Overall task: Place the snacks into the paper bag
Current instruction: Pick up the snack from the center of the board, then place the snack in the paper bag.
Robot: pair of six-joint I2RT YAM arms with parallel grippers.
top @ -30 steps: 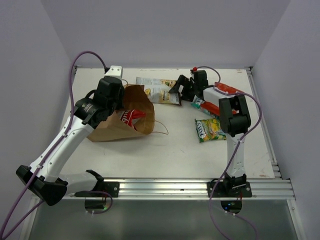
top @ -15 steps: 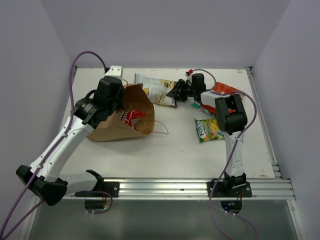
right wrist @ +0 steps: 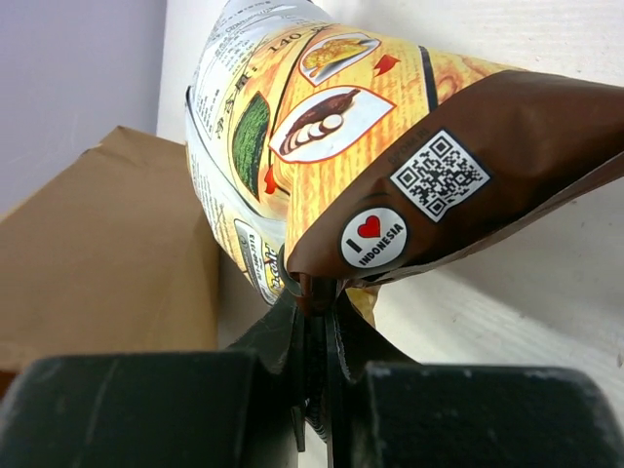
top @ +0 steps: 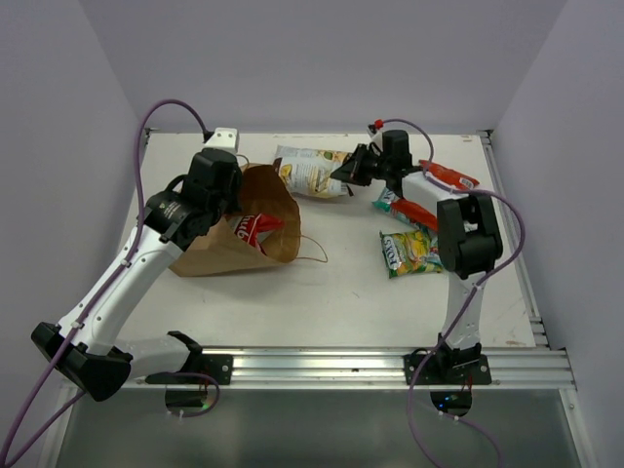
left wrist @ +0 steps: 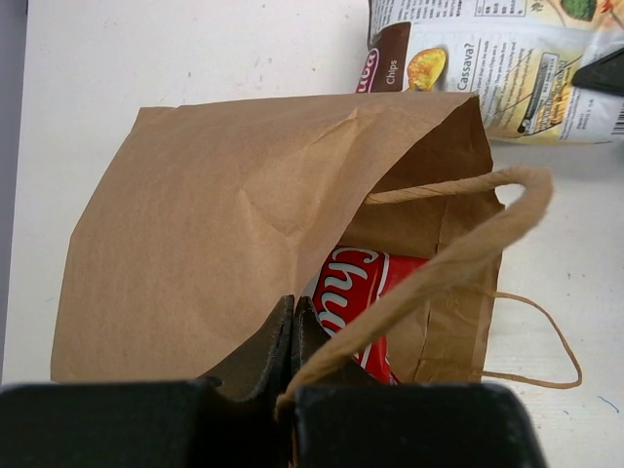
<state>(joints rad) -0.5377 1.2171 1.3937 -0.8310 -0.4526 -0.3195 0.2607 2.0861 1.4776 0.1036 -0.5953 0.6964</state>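
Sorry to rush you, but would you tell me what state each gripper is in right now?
Left gripper: closed on the rim of the paper bag.
Right gripper: closed on the edge of the cassava chips packet.

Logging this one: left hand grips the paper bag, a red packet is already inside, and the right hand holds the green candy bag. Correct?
Not quite. The right hand holds the white-brown chips packet, as the right wrist view shows; the green candy bag lies on the table. The rest stands.
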